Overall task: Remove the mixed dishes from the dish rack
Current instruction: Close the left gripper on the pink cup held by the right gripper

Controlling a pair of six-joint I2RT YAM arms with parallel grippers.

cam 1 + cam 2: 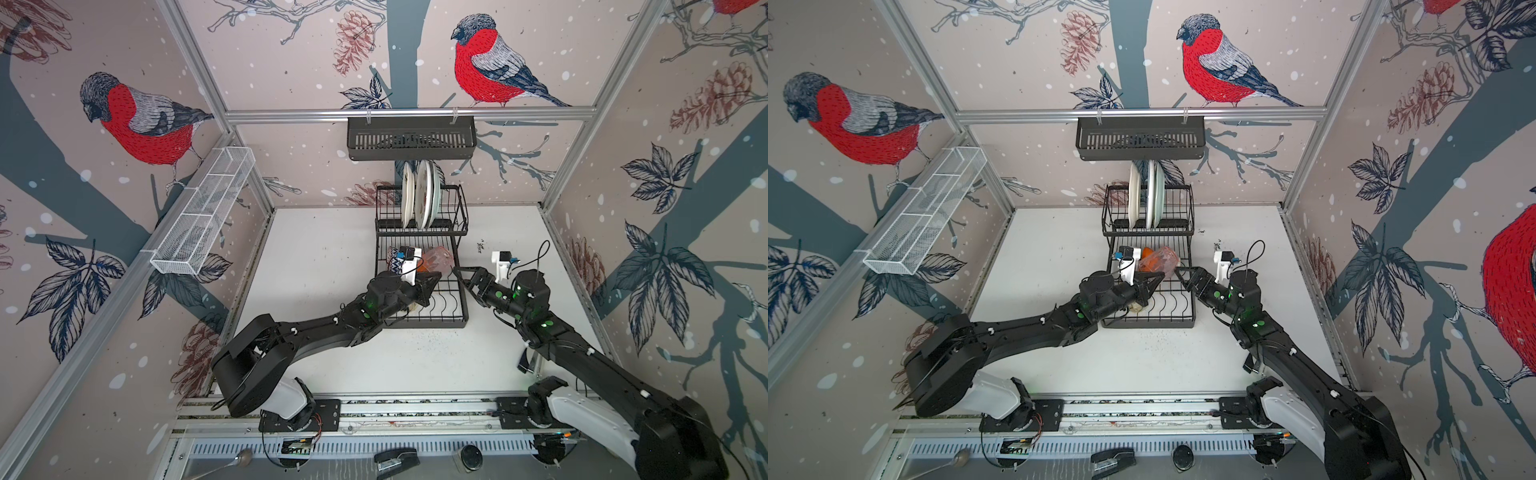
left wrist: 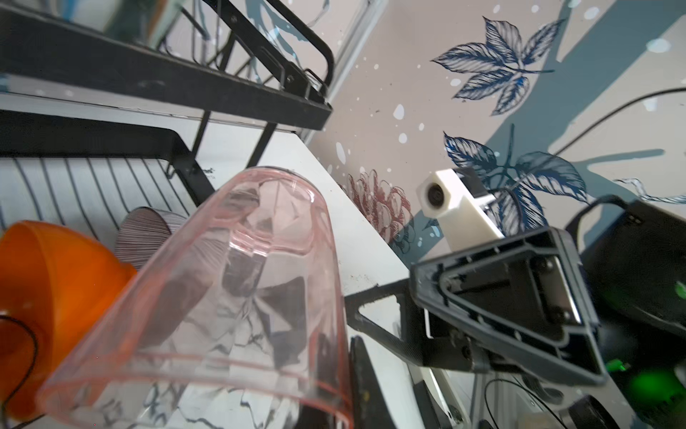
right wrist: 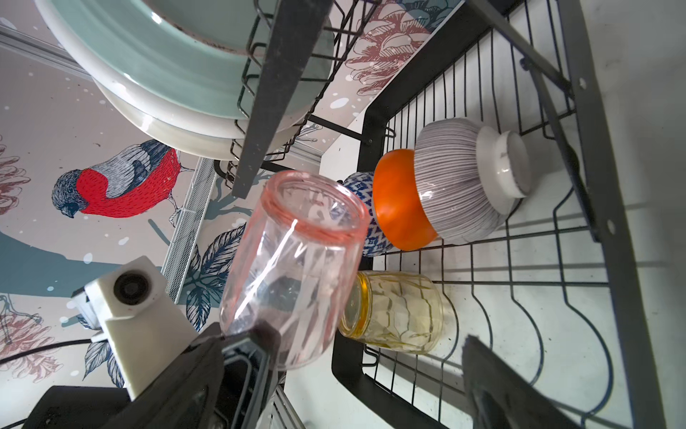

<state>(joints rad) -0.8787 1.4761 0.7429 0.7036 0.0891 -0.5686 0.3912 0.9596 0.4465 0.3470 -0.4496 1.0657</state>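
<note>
Left gripper (image 1: 1156,279): jaws pressed together on wall of pink tumbler (image 3: 297,267), pinching end nearest gripper. Tumbler tilted, held above lower tray of dish rack (image 1: 457,309).
Right gripper (image 1: 462,277): jaws spread wide, tips just beside tumbler's far side; cannot tell if touching.
Under left gripper: amber tumbler (image 3: 397,312) on its side on tray wires.
Beyond left jaws: blue-patterned bowl (image 3: 358,189), orange bowl (image 3: 397,200), grey-ribbed bowl (image 3: 456,178), nested, lying sideways.
Plates (image 1: 419,199) upright in raised basket, well beyond both jaws.
</note>
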